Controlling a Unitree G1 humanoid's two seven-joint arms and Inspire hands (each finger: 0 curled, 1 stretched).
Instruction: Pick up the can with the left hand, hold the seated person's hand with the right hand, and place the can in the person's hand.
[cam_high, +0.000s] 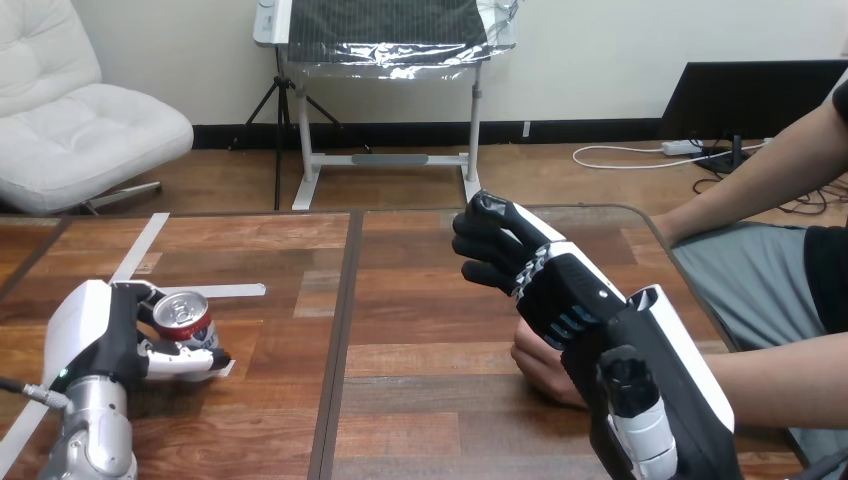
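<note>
Can (186, 318) in left hand (100, 335), table's (420, 300) left half

Pale wall (620, 40) at back, black baseboard (400, 133) along its foot. Brown wood floor (400, 185). White padded chair (80, 130) far left. Black tripod (283, 105) just beside white stand (474, 130); stand carries foil-edged dark panel (385, 25). Dark screen (750, 95) at right, white power strip (685, 147) on floor near it. Wooden table (420, 300) in foreground, dark seam down middle.
</note>
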